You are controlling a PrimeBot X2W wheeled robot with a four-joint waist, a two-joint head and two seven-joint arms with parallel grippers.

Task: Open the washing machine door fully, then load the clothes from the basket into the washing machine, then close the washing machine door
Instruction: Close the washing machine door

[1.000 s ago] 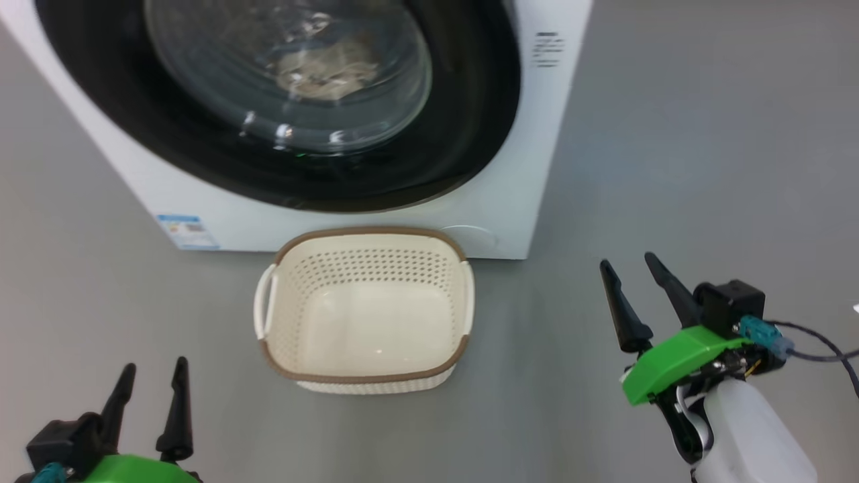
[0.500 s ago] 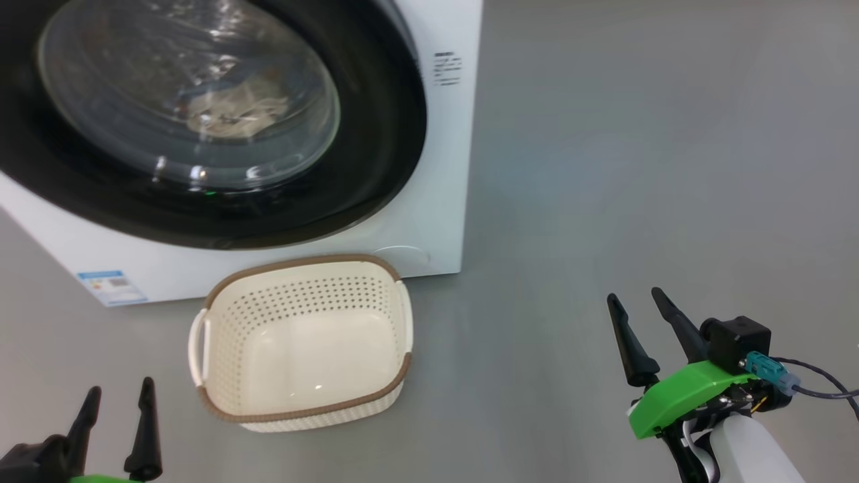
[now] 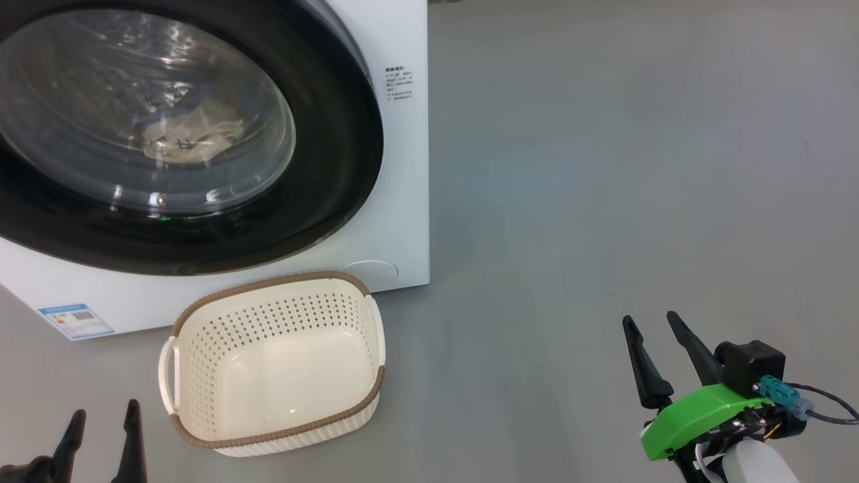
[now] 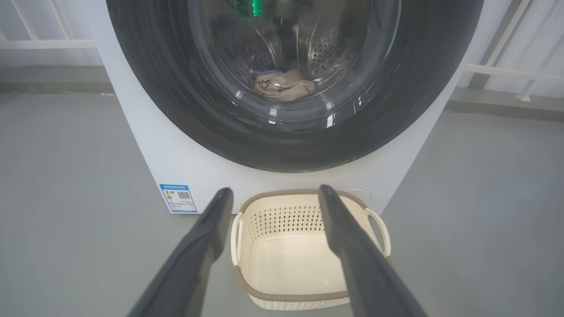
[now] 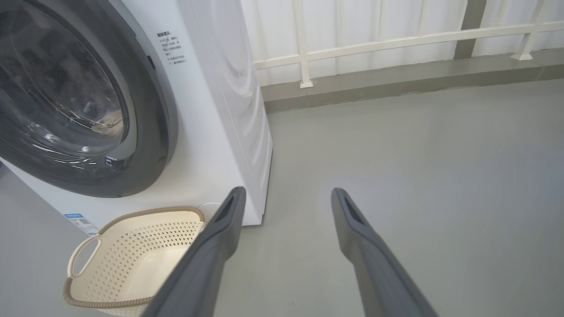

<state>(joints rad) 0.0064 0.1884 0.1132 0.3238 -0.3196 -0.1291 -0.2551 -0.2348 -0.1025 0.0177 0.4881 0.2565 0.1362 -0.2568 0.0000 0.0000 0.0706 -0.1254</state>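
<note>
Notably, the right wrist view catches a white railing (image 5: pixel 396 42) at one o'clock, the blue label (image 4: pixel 178 198) is illegible, and left tool (image 3: pixel 107 408) and right tool (image 3: pixel 649 318) gape, released.

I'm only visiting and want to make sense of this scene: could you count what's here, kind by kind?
Washing machine: 1
Basket, empty: 1
Clothes heap inside the machine: 1 (separate pieces cannot be told)
Grippers: 2, left gripper and right gripper, both open
Total: 5
</note>
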